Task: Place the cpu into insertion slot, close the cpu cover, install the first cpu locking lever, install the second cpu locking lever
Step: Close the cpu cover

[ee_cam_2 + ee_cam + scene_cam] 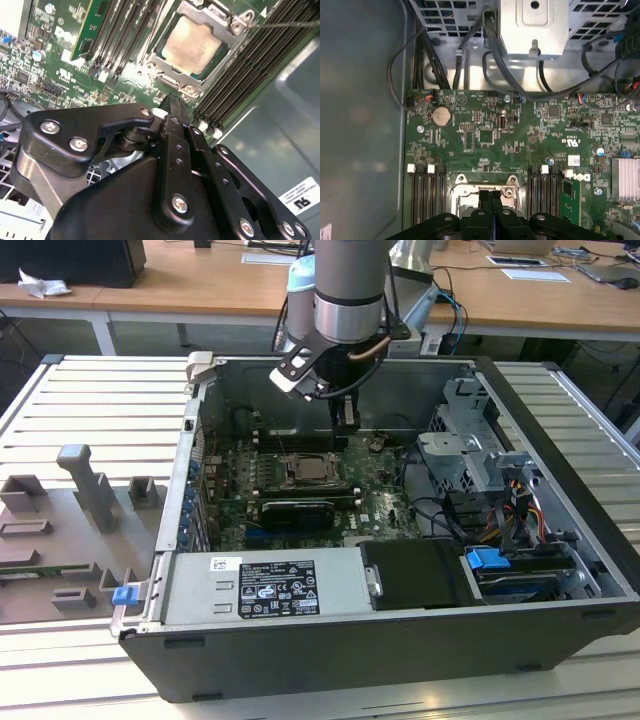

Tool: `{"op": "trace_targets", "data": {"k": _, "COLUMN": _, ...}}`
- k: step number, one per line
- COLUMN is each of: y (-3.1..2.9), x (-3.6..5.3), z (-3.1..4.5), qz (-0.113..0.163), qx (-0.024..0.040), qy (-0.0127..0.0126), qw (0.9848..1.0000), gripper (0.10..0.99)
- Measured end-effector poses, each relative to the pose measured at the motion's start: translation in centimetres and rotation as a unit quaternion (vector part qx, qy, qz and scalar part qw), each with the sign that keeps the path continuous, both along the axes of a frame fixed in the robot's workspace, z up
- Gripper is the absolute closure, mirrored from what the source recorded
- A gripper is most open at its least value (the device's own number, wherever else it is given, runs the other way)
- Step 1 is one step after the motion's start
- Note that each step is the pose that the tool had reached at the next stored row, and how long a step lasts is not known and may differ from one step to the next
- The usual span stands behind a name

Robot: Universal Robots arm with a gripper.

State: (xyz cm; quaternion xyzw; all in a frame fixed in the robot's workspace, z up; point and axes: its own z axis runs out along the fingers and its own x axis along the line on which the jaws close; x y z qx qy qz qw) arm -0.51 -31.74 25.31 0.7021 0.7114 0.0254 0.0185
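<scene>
I see my gripper low inside the computer case. Its fingers are pressed together with nothing between them. The cpu sits in its slot, just beside the gripper's tip and below it. The cover lies flat around the cpu. The green board is under the gripper.
</scene>
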Motion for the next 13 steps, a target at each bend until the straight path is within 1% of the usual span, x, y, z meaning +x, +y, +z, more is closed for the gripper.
{"op": "trace_targets", "data": {"k": 1, "y": 0.00, "x": -0.26, "z": -0.02, "qz": 0.000, "qx": 0.0001, "qy": -0.0001, "qw": 1.0000, "gripper": 0.980}}
{"op": "trace_targets", "data": {"k": 2, "y": 0.00, "x": -0.61, "z": -0.22, "qz": 0.000, "qx": 0.0000, "qy": -0.0001, "qw": 1.0000, "gripper": 0.980}}
{"op": "trace_targets", "data": {"k": 4, "y": 0.00, "x": -0.81, "z": -0.66, "qz": 0.000, "qx": 0.0000, "qy": -0.0001, "qw": 1.0000, "gripper": 0.980}}
{"op": "trace_targets", "data": {"k": 5, "y": 0.00, "x": -1.08, "z": -0.97, "qz": 0.001, "qx": 0.0000, "qy": 0.0000, "qw": 1.0000, "gripper": 0.980}}
{"op": "trace_targets", "data": {"k": 6, "y": 0.00, "x": -1.55, "z": -1.32, "qz": 0.002, "qx": 0.0000, "qy": 0.0000, "qw": 1.0000, "gripper": 0.980}}
{"op": "trace_targets", "data": {"k": 8, "y": 0.00, "x": -2.11, "z": -1.65, "qz": 0.004, "qx": 0.0002, "qy": -0.0001, "qw": 1.0000, "gripper": 0.980}}
{"op": "trace_targets", "data": {"k": 10, "y": 0.00, "x": -3.36, "z": -2.16, "qz": 0.007, "qx": 0.0002, "qy": 0.0000, "qw": 1.0000, "gripper": 0.980}}
{"op": "trace_targets", "data": {"k": 11, "y": 0.00, "x": -3.83, "z": -2.54, "qz": 0.008, "qx": 0.0002, "qy": 0.0002, "qw": 1.0000, "gripper": 0.980}}
{"op": "trace_targets", "data": {"k": 12, "y": 0.00, "x": -3.85, "z": -2.94, "qz": 0.009, "qx": 0.0002, "qy": 0.0025, "qw": 1.0000, "gripper": 0.980}}
{"op": "trace_targets", "data": {"k": 13, "y": 0.00, "x": -3.95, "z": -3.14, "qz": 0.009, "qx": 0.0002, "qy": 0.0030, "qw": 1.0000, "gripper": 0.980}}
